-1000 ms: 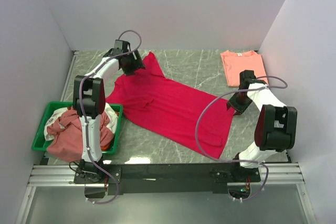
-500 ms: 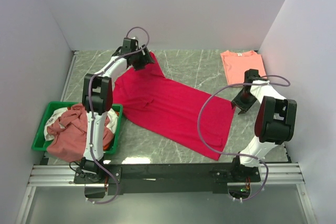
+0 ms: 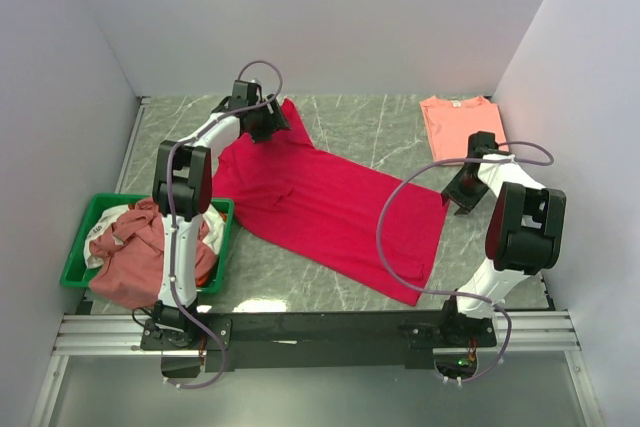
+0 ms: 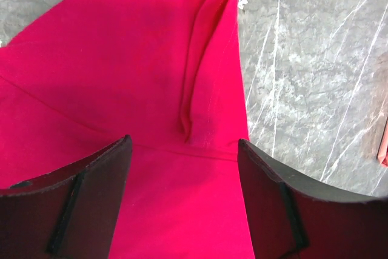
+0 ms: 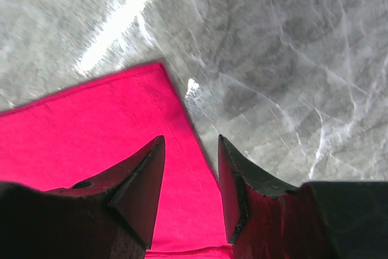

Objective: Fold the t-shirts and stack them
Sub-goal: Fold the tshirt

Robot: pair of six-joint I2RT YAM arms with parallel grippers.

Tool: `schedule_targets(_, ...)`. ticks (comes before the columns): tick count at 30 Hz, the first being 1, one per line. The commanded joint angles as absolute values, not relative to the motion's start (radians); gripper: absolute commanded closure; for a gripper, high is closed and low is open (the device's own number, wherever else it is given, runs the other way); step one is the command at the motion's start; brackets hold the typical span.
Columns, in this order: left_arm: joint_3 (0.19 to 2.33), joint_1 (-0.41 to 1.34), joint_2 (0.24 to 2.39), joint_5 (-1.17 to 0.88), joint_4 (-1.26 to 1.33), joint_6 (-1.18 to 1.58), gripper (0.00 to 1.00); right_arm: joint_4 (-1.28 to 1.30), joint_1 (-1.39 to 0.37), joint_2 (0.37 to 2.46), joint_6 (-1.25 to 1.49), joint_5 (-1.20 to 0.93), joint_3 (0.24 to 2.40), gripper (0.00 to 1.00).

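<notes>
A bright crimson-red t-shirt (image 3: 330,202) lies spread flat across the middle of the table. My left gripper (image 3: 270,119) is open just above its far left sleeve; in the left wrist view the red cloth (image 4: 121,59) lies between the spread fingers (image 4: 91,198). My right gripper (image 3: 462,187) is open over the shirt's right hem corner (image 5: 151,89), with the hem edge between the fingertips (image 5: 145,168). A folded salmon-pink t-shirt (image 3: 462,127) lies at the far right. A heap of dusty rose and white t-shirts (image 3: 140,247) fills the tray.
A green plastic tray (image 3: 80,237) stands at the near left beside the left arm's base. White walls close the table at the back and both sides. Bare grey marble (image 3: 370,127) shows between the red and salmon shirts.
My left gripper moved right along the far edge to the sleeve, then back a little. My right gripper moved slightly right and away, to the hem corner. The red shirt looks unchanged.
</notes>
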State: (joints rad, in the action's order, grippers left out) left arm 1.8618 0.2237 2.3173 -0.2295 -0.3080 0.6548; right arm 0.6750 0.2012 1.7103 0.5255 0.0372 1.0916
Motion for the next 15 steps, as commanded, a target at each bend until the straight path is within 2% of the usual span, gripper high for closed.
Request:
schedule_targets(1, 1.858, 0.216, 2.247, -0.213, -0.278, 0.649, 0.24, 0.623, 0.215, 1.73, 0.509, 0.046, 1.092, 0.53)
schedule_targets(15, 1.97, 0.21, 2.396, -0.284, -0.095, 0.814, 0.26, 0.58, 0.245, 1.802, 0.494, 0.014, 1.121, 0.53)
